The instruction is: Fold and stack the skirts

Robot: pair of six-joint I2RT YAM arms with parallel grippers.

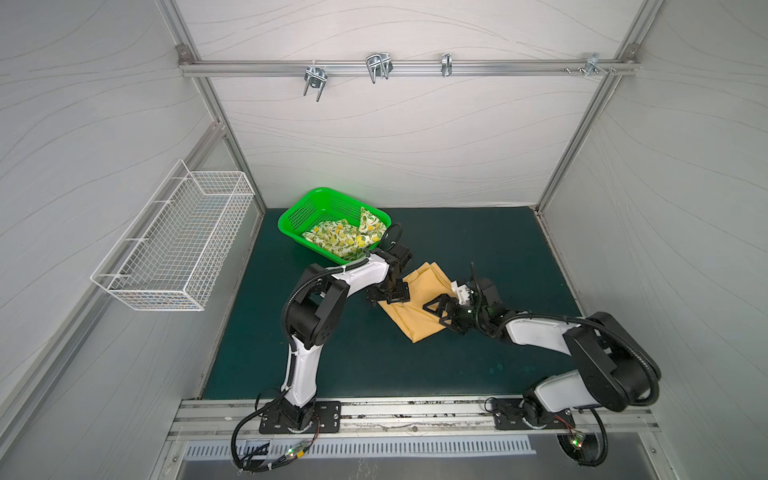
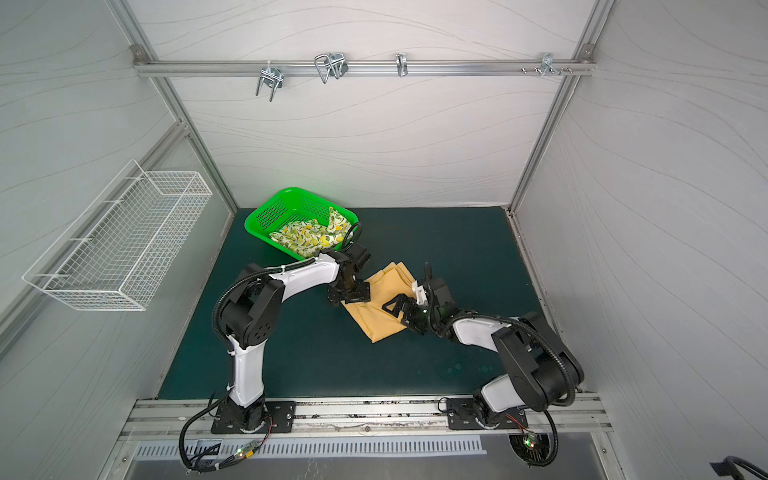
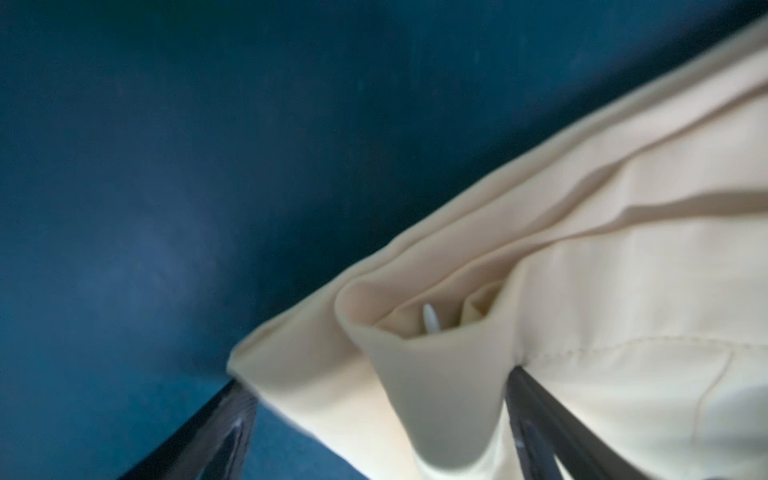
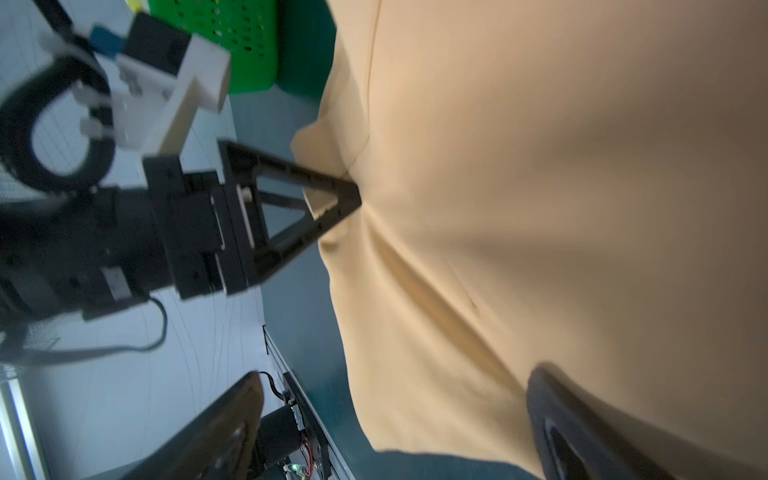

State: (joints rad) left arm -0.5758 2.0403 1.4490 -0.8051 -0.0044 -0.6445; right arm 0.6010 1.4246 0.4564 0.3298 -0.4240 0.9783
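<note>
Your mustard-orange skirt [image 1: 415, 318] lies folded into a rough rectangle near the middle of the dark green table [image 1: 498, 249]. The cloth is plain and smooth, with soft creases, and a stitched hem line shows in the left wrist view. The lemon-print skirt [image 1: 345, 240], cream with yellow lemons and green leaves, sits crumpled in the green perforated plastic basket [image 1: 291, 216] at the table's back left, one corner riding up the basket's wall. Your left claw [image 1: 388, 296] is open, its fingers spread either side of a rolled fold at the mustard skirt's left edge, one tip pressing into the cloth. Your right claw [image 1: 441, 313] is also spread wide, low over the skirt's right edge. Whether it touches the cloth you cannot tell.
</note>
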